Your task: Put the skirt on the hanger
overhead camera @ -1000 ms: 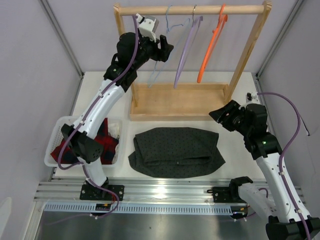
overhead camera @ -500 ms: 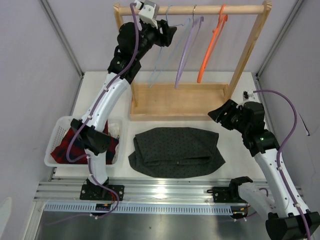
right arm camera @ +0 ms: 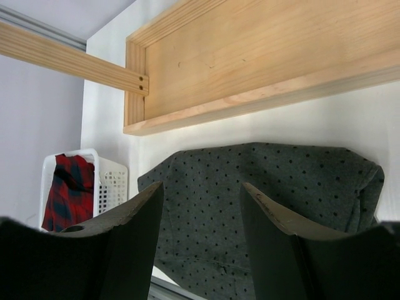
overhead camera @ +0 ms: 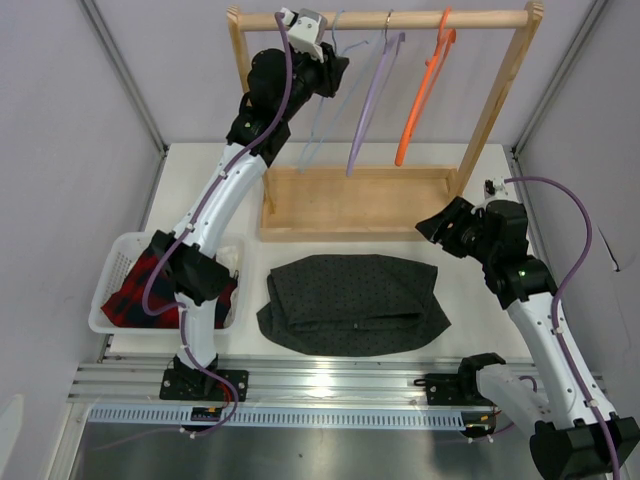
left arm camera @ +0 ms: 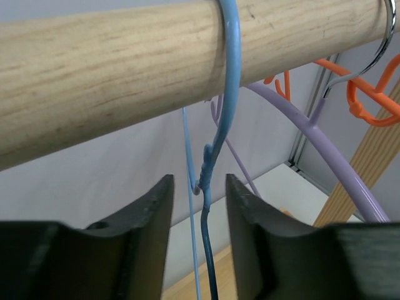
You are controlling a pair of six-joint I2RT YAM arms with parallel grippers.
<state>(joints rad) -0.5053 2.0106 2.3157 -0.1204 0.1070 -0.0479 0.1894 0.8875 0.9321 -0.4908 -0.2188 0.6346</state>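
Up at the wooden rail (left arm camera: 94, 81), the left end effector (left arm camera: 197, 194) sits right under the bar with its fingers spread. The twisted neck of the hanger (left arm camera: 229, 94) runs down between them, with a sliver of air on each side, so nothing is clamped. The pale blue hook is looped over the rail. It's the leftmost of three, so the rack's left post is close by on one side and the lilac hanger (overhead camera: 365, 110) is next along on the other. The orange hanger (overhead camera: 418, 100) is further right, with a decent gap.

Down on the counter (overhead camera: 470, 300), the skirt (overhead camera: 350, 300) lies flat and folded, dark with tiny dots. Its back edge stops just short of the rack's wooden base (overhead camera: 360, 200) and its front edge is near the counter's near lip. On its left is the white basket (overhead camera: 108, 275) with the plaid garment (overhead camera: 135, 295) in it, close to the skirt but not touching.

The right end effector (right arm camera: 201, 187) hovers above the counter by the skirt's right end. Its fingers are apart and empty, and it has bare counter around it.
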